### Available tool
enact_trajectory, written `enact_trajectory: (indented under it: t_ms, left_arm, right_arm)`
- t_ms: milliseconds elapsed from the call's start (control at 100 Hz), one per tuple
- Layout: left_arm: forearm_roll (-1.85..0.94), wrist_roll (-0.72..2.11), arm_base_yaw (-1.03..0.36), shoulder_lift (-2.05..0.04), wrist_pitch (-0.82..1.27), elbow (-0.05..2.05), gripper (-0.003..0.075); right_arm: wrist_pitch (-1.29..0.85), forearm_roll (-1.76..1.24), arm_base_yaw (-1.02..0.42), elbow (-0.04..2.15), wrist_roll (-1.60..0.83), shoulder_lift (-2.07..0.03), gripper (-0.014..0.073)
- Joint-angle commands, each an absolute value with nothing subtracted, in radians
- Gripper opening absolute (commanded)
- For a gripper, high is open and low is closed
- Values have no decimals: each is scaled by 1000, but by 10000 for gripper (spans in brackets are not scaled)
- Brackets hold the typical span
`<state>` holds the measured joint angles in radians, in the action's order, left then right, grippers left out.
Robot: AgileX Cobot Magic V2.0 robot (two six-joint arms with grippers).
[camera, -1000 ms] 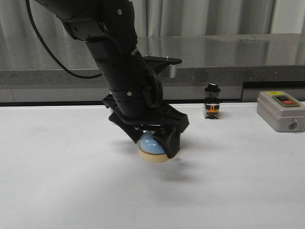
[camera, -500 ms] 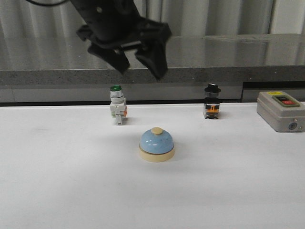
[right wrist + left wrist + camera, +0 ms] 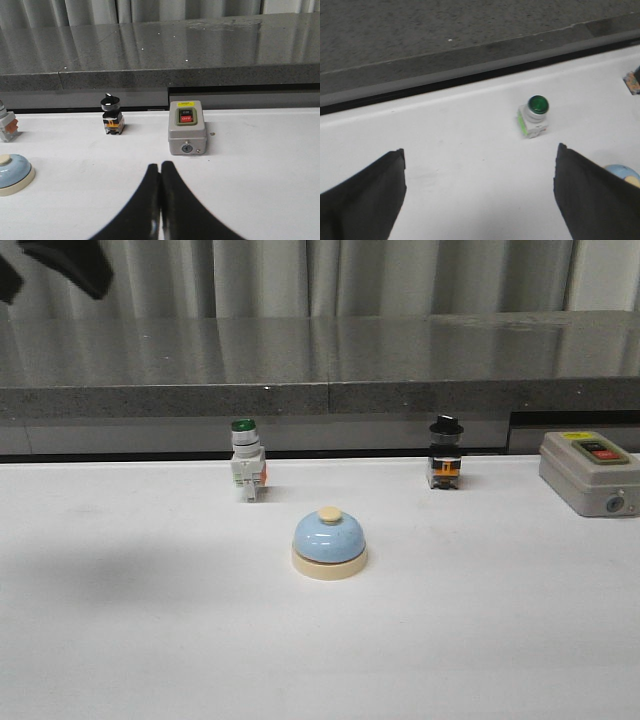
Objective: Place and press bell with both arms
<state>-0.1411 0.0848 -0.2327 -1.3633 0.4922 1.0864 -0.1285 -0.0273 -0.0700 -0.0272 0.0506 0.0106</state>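
Observation:
The bell (image 3: 329,543), a light-blue dome on a cream base with a cream button, stands alone on the white table. It also shows at the edge of the left wrist view (image 3: 623,176) and the right wrist view (image 3: 12,172). My left gripper (image 3: 480,150) is open and empty, its fingers wide apart high above the table. Only a black bit of it shows in the front view's top left corner (image 3: 55,262). My right gripper (image 3: 160,166) is shut on nothing, well above the table to the right of the bell. It is out of the front view.
A green-capped white push-button switch (image 3: 246,472) stands behind the bell to the left. A black-knobbed selector switch (image 3: 445,466) stands behind to the right. A grey box with a red button (image 3: 590,472) sits at the far right. A dark counter ledge (image 3: 320,395) runs along the back.
My left gripper let go of the bell, opened, and rose up and left, almost out of the front view. The bell stays where it was set.

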Motion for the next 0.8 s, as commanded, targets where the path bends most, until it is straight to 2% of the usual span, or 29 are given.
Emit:
enact_trajectory:
  t_ms: [0,180,450,790]
  left_arm:
    - [-175,73,-190,-1255,401,1042,577]
    - [-183,73,-139,-1069,335,857,563]
    - [-204,73,-135,-770,325,639,435]
    - [-208,73,-135,-388,335,472,322]
  right_arm:
    - [-38,-27,-65,-13,48,30,-60]
    - [-38,-27,-65,-13,48,30,-60]
    - [-38,-27,-65,-13,48,30,-60]
    - [-38,-27,-65,-13,48,30,-60]
